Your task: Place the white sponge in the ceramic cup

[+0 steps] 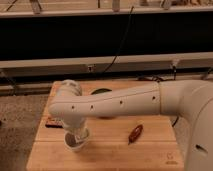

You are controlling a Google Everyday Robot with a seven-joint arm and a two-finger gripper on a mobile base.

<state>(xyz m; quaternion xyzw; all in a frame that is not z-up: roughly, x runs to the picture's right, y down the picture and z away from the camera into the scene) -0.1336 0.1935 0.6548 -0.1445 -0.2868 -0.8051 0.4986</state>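
Since arm wrist blocks the view, gripper (79,136) sits directly over small whitish round ceramic cup (75,143) near front-left of light wooden table (110,150). White sponge not visible; can't tell if held or dropped in. Judged: late stage, release/retract likely left. Reddish-brown oblong object (135,133) lies apart, right.

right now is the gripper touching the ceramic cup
Cannot tell. In the camera view the gripper sits directly over the ceramic cup on the wooden table, and the wrist hides where they would meet.
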